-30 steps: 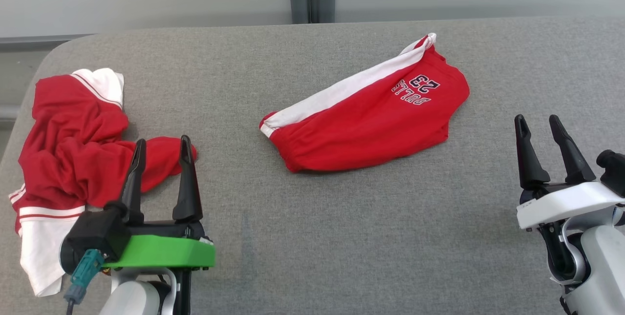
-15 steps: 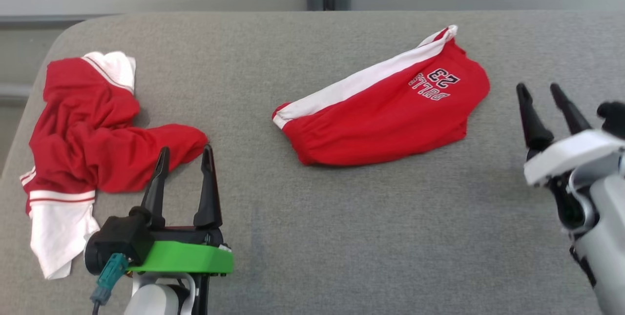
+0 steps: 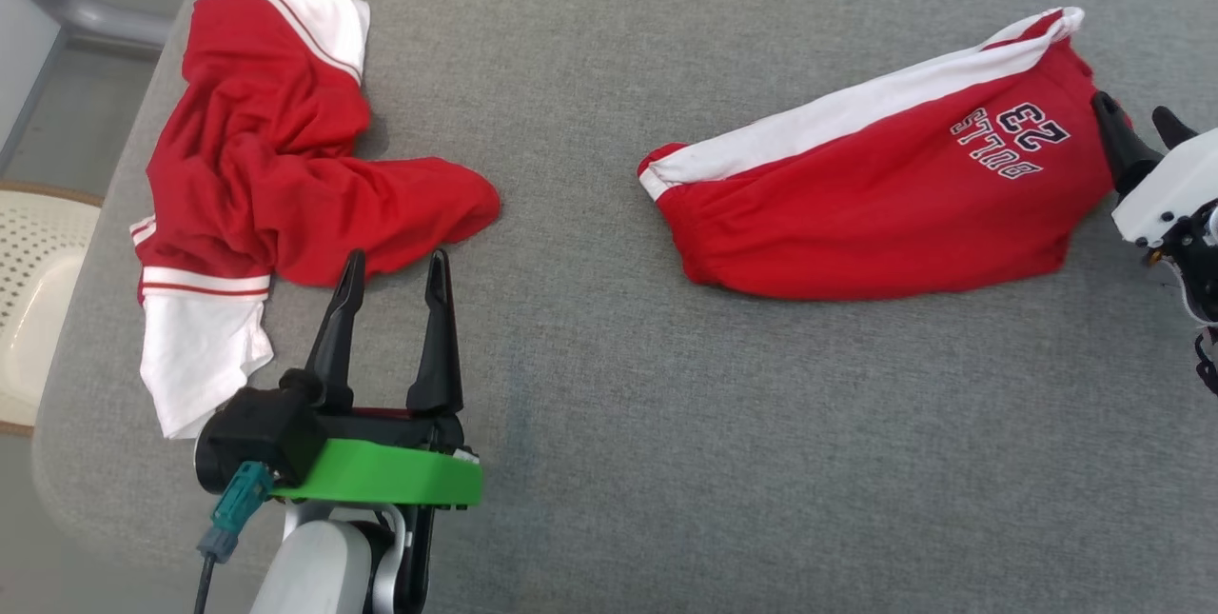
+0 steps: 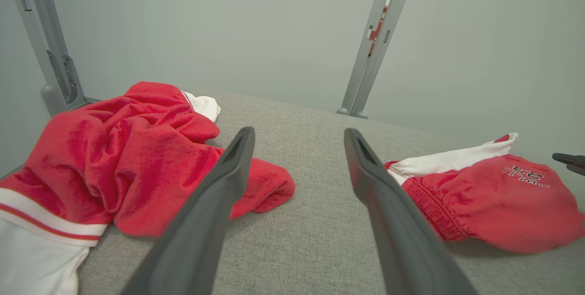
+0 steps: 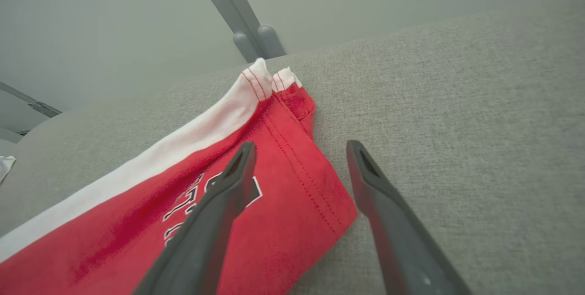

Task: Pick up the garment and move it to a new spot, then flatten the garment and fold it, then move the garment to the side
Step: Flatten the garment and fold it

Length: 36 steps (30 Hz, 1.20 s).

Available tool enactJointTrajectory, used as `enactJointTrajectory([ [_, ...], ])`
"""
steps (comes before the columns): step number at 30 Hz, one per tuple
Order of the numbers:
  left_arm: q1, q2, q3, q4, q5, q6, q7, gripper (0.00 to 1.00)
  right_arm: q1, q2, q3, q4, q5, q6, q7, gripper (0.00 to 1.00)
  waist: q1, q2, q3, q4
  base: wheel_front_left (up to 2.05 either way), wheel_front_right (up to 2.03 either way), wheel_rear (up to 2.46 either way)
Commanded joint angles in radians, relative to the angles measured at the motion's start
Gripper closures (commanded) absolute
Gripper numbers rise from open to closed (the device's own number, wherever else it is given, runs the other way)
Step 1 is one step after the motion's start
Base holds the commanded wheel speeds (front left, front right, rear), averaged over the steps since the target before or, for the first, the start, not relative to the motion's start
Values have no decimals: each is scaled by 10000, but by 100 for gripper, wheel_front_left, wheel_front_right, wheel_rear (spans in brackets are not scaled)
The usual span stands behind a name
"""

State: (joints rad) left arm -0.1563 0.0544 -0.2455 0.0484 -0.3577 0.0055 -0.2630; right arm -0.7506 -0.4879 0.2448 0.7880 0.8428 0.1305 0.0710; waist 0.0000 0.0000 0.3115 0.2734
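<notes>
ok so the right gripper [image 5: 300,145] is wide open with nothing in it, sitting right at the leg end of the red shorts [image 3: 875,205]. From its wrist view one finger hangs over the printed cloth and the other over bare grey padding [image 3: 723,462], so the jaws straddle the stitched hem [image 5: 315,171]. Can't tell if the tips touch the fabric or float just above it. The left gripper [image 3: 396,260] is open and empty too, parked just beside a crumpled red top [image 3: 276,176] at the left end of the pad, tips near its sleeve

The shorts lie flat-ish toward the right of the pad, well apart from the top. White stripe [image 3: 856,109] runs along the far edge, number print [image 3: 1009,138] is by the right gripper, and the gathered waistband [image 4: 425,199] points toward the left gripper

My guess is the shorts are the garment in play, since that's where the right arm is. They look like thin soft jersey, light and floppy, so they'll droop and bunch from whatever point gets pinched. I'd grab the doubled hem corner or the elastic waistband, thicker stuff that shouldn't slide out. Pinching one layer alone would probably just peel it up. A corner in each gripper would make the flattening part easier
</notes>
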Motion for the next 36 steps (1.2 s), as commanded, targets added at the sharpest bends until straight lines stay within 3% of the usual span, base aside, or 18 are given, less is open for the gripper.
enactJointTrajectory([
  [1,-229,-41,-19,-15,66,-25,-27,0,-267,-190,98,187,205,5,211,0,0,0,700,682,0,0,0],
  [8,-397,-45,-365,-165,-347,198,-25,0,-1018,-789,524,1024,1125,5,1558,0,0,0,1115,1133,0,0,0],
  [14,-407,-44,-621,-176,-525,359,-27,0,-1096,-726,794,1444,1902,-2,2477,0,0,0,1226,1347,0,0,0],
  [15,-397,-43,-633,-161,-534,382,-27,0,-1053,-663,819,1356,2065,0,2466,34,0,0,1201,1364,0,0,0],
  [16,-379,-42,-636,-139,-523,398,-27,0,-984,-621,856,1276,2167,6,2413,78,0,0,1161,1365,0,0,0],
  [17,-354,-42,-626,-116,-518,413,-27,0,-894,-601,904,1157,2290,6,2299,100,0,0,1111,1355,0,0,0],
  [23,-221,-41,-536,-16,-461,387,-27,0,-546,-751,832,582,2930,5,902,100,0,0,646,1050,0,0,0],
  [36,119,-33,-347,451,-270,117,-16,0,877,-2046,1134,47,3802,5,-588,100,0,0,-510,-328,0,0,0],
])
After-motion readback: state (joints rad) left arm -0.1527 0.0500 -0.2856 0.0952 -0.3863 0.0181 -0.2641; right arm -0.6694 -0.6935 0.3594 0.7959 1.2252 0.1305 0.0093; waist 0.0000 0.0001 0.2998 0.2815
